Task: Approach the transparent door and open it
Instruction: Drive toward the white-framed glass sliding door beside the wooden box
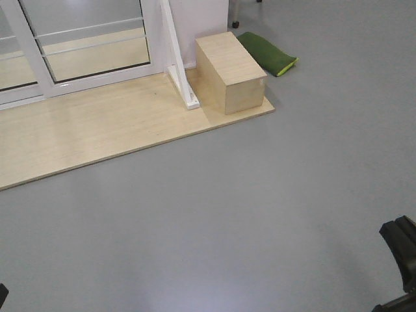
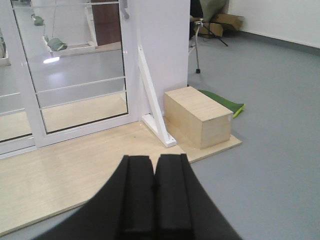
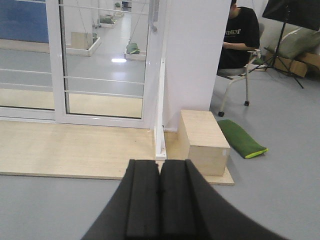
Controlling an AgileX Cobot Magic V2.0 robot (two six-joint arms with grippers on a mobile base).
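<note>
The transparent door (image 3: pixel 105 75) is a clear glass panel in a white frame with thin horizontal bars. It stands beyond the wooden platform, and its right edge meets the white wall. Its grey handle (image 3: pixel 155 14) shows at the top of the right wrist view. The left wrist view has the door (image 2: pixel 80 75) and handle (image 2: pixel 124 8) too, and the front view catches only the door's lower part (image 1: pixel 91 42). My left gripper (image 2: pixel 155 159) and right gripper (image 3: pixel 160 162) are both shut on nothing, well short of the door over grey floor.
A light wooden platform (image 1: pixel 97 130) lies before the door. On its right end stand a wooden box (image 1: pixel 231 71) and a slanted white brace (image 1: pixel 179 65). A green cushion (image 1: pixel 270 55) lies on the floor. A person (image 3: pixel 240 35) sits on a chair at the right.
</note>
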